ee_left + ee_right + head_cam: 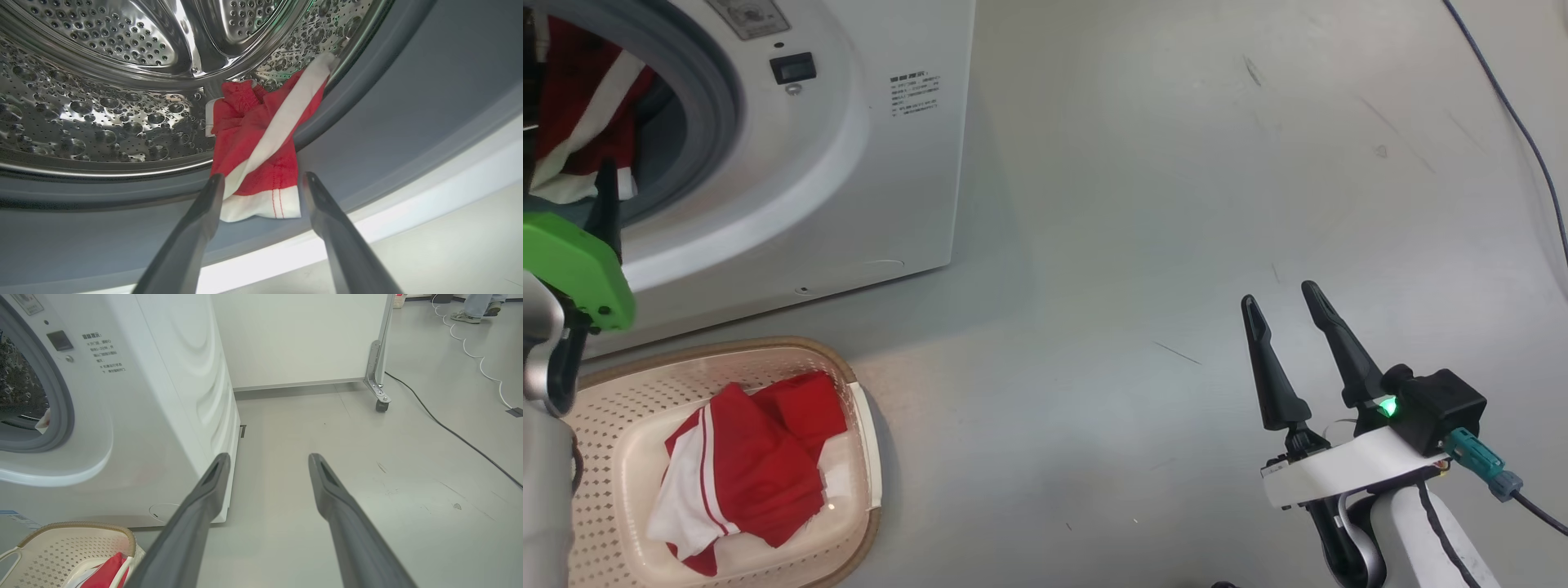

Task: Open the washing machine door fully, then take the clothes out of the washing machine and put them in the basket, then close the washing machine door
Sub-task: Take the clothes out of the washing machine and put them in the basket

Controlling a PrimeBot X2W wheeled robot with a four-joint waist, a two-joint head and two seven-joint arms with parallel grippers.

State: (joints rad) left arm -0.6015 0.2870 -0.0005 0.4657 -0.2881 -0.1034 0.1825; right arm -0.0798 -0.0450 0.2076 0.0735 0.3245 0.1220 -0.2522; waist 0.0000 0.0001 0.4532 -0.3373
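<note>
Spread wide, the left gripper (262, 177) sets its two fingers (192, 228) either side of a red garment (253, 143) with a white stripe. Whether they touch the cloth cannot be told, but nothing is clamped. That garment lies at the lip of the drum (102, 122), hanging out over the grey seal (388, 122) of the washer (882, 163). A second garment (743, 474) lies crumpled in the basket (605, 441), which stands on the floor (1135, 204) just before the washer. Well to the right, the right gripper (1279, 294) hovers over the floor, jaws apart and empty. A person's feet (476, 310) show far off.
</note>
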